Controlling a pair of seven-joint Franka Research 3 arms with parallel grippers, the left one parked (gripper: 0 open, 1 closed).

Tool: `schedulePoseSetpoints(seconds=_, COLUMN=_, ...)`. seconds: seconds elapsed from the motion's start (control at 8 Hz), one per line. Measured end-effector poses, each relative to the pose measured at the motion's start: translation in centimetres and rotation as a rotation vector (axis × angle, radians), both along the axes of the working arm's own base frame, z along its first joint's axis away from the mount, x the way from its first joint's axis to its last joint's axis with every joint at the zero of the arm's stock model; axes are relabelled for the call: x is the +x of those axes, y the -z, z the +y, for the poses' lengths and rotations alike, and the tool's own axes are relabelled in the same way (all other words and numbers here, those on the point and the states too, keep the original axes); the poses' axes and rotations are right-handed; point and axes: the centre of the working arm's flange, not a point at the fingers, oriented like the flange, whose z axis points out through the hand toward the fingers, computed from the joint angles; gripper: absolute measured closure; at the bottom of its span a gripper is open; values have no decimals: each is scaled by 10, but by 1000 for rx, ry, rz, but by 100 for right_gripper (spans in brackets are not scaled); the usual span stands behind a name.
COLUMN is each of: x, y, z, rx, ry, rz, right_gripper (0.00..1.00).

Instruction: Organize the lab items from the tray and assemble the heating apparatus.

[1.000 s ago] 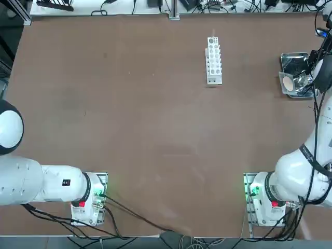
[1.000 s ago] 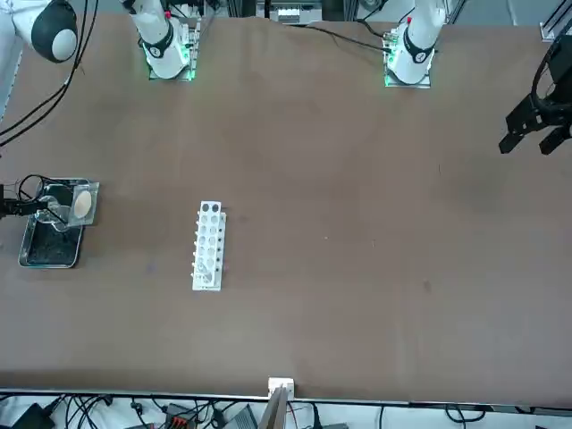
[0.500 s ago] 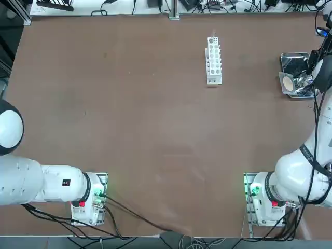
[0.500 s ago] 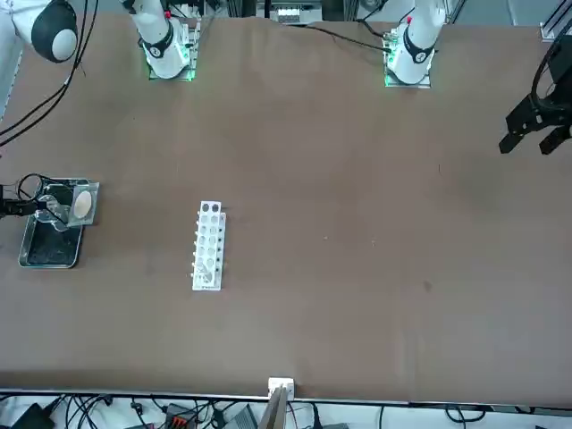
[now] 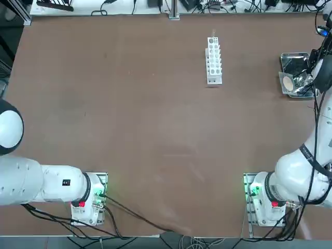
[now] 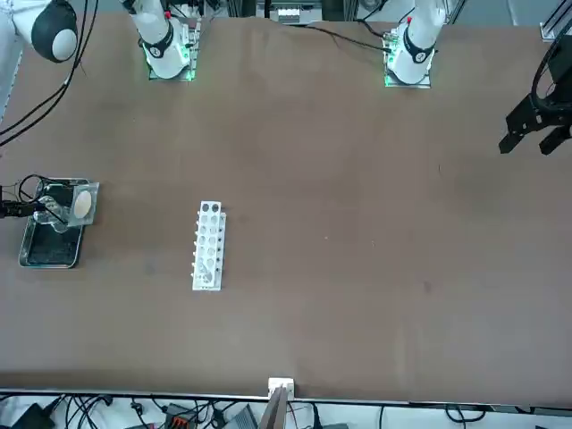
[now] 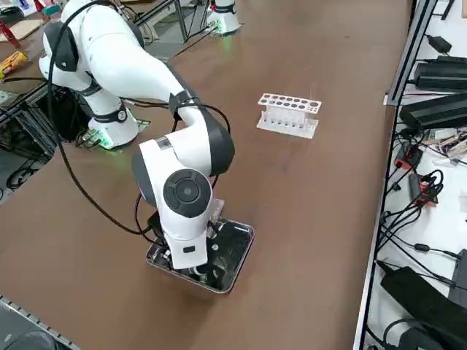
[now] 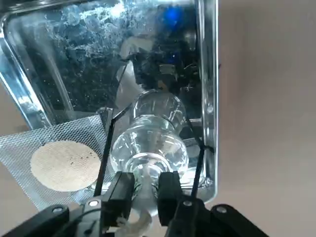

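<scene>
The silver tray [image 8: 207, 74] lies at the table's right edge, also seen from above as the tray [image 5: 294, 57] and from the front as the tray [image 6: 49, 252]. In it stands the clear glass burner [image 8: 148, 143] inside the black wire tripod [image 8: 105, 148]. The grey mesh [image 8: 64, 165] with its tan centre leans over the tray's rim beside them. My right gripper [image 8: 145, 185] hangs over the tray, its fingers shut on the burner's neck. From above, the mesh [image 5: 287, 83] and the burner [image 5: 302, 80] show beside my wrist.
A white test-tube rack [image 5: 213, 59] stands left of the tray toward the far edge, also seen as the rack [image 7: 289, 114] beyond my right arm [image 7: 186, 193]. Cables and equipment line the table's far side.
</scene>
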Motion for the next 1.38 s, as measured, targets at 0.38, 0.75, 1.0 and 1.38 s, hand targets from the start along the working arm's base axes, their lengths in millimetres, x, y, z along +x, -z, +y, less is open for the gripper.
schedulePoseSetpoints(seconds=0.38, x=3, y=-1, z=0, rx=-9, ry=-4, rz=-13, right_gripper=70)
schedulePoseSetpoints(seconds=0.75, x=9, y=-7, z=-1, rx=-30, ry=-12, rz=-43, right_gripper=70)
schedulePoseSetpoints(seconds=1.0, x=15, y=-19, z=-1, rx=-44, ry=-20, rz=-66, right_gripper=70)
schedulePoseSetpoints(seconds=1.38, x=22, y=-36, z=3, rx=-53, ry=-30, rz=-85, right_gripper=70)
